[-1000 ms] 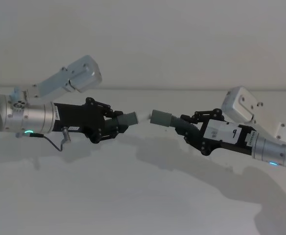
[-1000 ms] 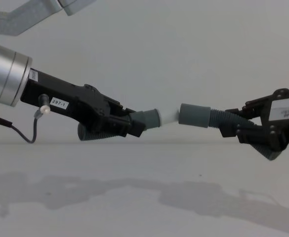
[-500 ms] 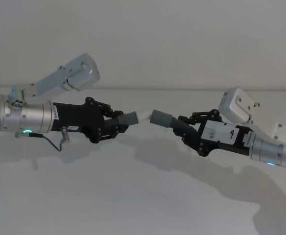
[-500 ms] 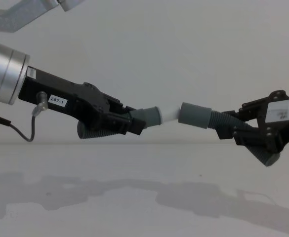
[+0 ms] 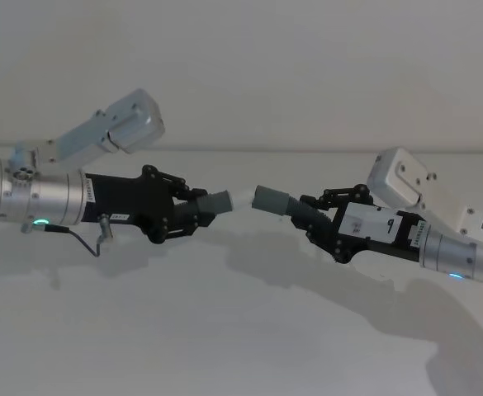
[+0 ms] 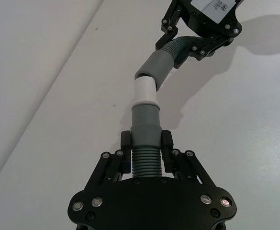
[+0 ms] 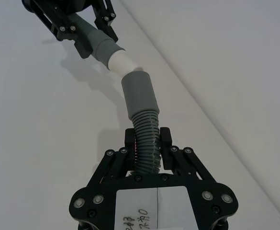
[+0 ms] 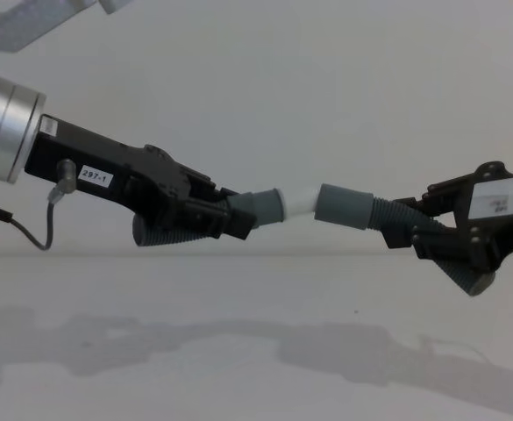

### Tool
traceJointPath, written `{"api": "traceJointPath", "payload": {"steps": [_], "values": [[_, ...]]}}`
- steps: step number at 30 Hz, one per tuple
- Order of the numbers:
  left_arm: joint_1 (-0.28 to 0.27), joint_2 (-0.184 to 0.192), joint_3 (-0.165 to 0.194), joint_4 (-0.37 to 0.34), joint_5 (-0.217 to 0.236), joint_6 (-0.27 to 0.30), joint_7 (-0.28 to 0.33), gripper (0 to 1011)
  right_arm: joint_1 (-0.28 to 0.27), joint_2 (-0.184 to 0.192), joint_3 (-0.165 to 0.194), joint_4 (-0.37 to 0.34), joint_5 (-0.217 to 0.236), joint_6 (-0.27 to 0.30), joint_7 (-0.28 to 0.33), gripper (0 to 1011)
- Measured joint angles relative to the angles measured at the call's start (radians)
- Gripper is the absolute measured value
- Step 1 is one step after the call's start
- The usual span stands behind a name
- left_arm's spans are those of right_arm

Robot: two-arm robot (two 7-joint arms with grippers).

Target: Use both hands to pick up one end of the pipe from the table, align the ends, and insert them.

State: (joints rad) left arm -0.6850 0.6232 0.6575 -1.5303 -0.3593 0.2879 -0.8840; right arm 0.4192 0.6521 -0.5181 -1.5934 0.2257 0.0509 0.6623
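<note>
**Grey cuffs meet tip to socket, held clear of the table**

Grey ribbed hose is pinched in each gripper. The left gripper (image 8: 225, 219) clamps its pipe piece (image 6: 145, 143) on the ribs just behind the cuff, so the cuff and its whitish tip (image 8: 297, 201) stick out ahead of the fingers (image 6: 126, 143). The right gripper (image 8: 414, 235) pinches the other pipe piece (image 7: 147, 143) on its ribbed middle, with the open grey socket (image 8: 345, 205) reaching further out in front of it. Both pieces hang above the table (image 8: 256, 351), well apart from its surface.

Seen from the chest, the tip touches the socket's mouth or has only just entered it; how deep it sits cannot be told. In the wrist views the two cuffs meet at a slight angle rather than in one straight line.

To finish the insertion well, I judge the axes should first be brought into line, most easily by turning the right wrist, since its socket sits on a longer free length of hose and will flex. Then push the grippers toward each other slowly along that shared axis. Pushing while still angled would likely jam the tip against the rim or bend the hose.
</note>
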Motion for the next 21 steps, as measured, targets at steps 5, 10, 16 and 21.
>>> {"api": "traceJointPath", "payload": {"steps": [5,10,16,21], "values": [[-0.002,0.007,0.005,-0.003,-0.003,0.005,-0.002,355,0.0,0.002,-0.001,0.0,0.0,-0.002,-0.002,292],[-0.005,0.011,0.009,-0.004,-0.005,0.007,-0.006,355,0.0,0.003,-0.001,-0.001,0.0,-0.01,-0.001,292],[-0.013,0.014,0.021,0.0,-0.009,0.007,-0.017,355,0.003,0.008,-0.003,-0.005,0.0,-0.028,0.007,292],[-0.02,0.013,0.029,0.007,-0.012,0.004,-0.025,355,0.006,0.011,-0.007,-0.008,0.002,-0.042,0.017,292]]}}
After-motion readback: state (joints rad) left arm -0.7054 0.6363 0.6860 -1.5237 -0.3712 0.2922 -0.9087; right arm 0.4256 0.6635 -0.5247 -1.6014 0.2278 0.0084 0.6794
